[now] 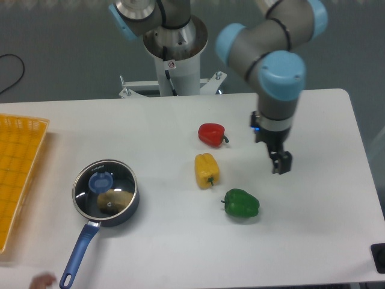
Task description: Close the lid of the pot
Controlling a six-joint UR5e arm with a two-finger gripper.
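Observation:
The dark pot (129, 212) stands at the table's front left, its long blue handle (76, 255) pointing toward the front edge. The glass pot lid (115, 182) lies flat on the pot's rim, with its blue knob (100, 180) facing up. A yellowish lump shows through the glass. My gripper (281, 164) hangs far to the right, above the table between the peppers and the right edge. It points down, looks open, and holds nothing.
A red pepper (212, 134), a yellow pepper (206, 170) and a green pepper (241, 203) lie mid-table. A yellow basket (18, 174) sits at the left edge. Something pinkish (42, 280) shows at the front left edge near the handle's tip.

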